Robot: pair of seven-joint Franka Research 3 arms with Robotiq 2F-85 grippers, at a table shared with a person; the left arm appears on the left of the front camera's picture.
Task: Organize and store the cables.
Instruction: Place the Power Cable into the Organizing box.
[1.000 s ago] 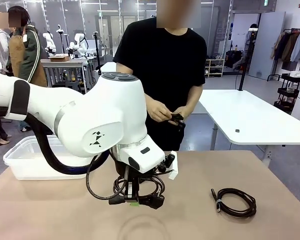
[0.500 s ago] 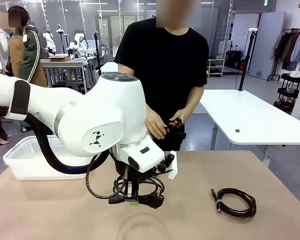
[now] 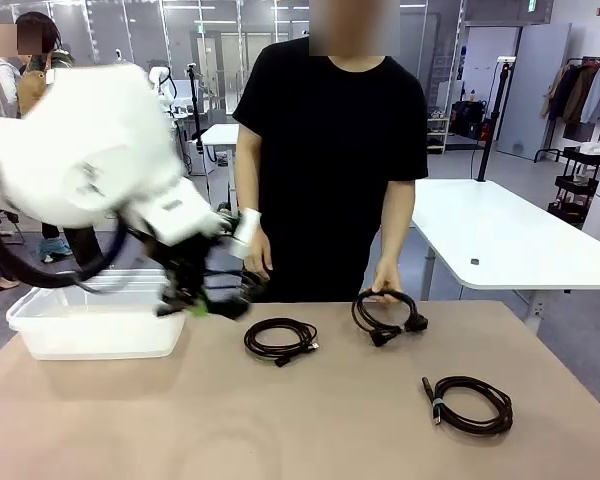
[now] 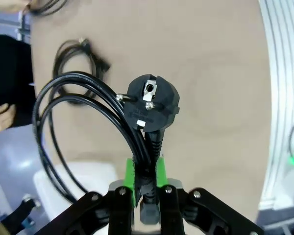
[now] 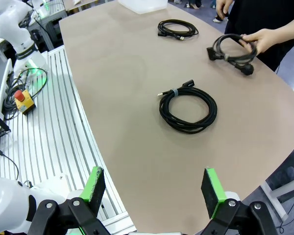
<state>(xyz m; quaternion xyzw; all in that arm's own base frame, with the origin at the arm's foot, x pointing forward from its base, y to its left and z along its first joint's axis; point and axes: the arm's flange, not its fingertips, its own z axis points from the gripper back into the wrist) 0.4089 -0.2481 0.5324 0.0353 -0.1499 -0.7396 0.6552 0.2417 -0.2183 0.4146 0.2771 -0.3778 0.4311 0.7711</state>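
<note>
Our left gripper (image 4: pixel 146 178) is pinched shut on a coiled cable (image 4: pixel 137 144) just below its plug (image 4: pixel 152 98), held above the table (image 3: pixel 310 420); the white bin (image 3: pixel 90 335) lies just to our left, nearest this arm.

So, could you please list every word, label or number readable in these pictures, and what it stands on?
Nothing reads clearly.
Too blurred to read: the faint moulded lettering on the round black plug of the thin black cable in the left gripper.
Too small to read: the green sign near the ceiling, front view.
</note>
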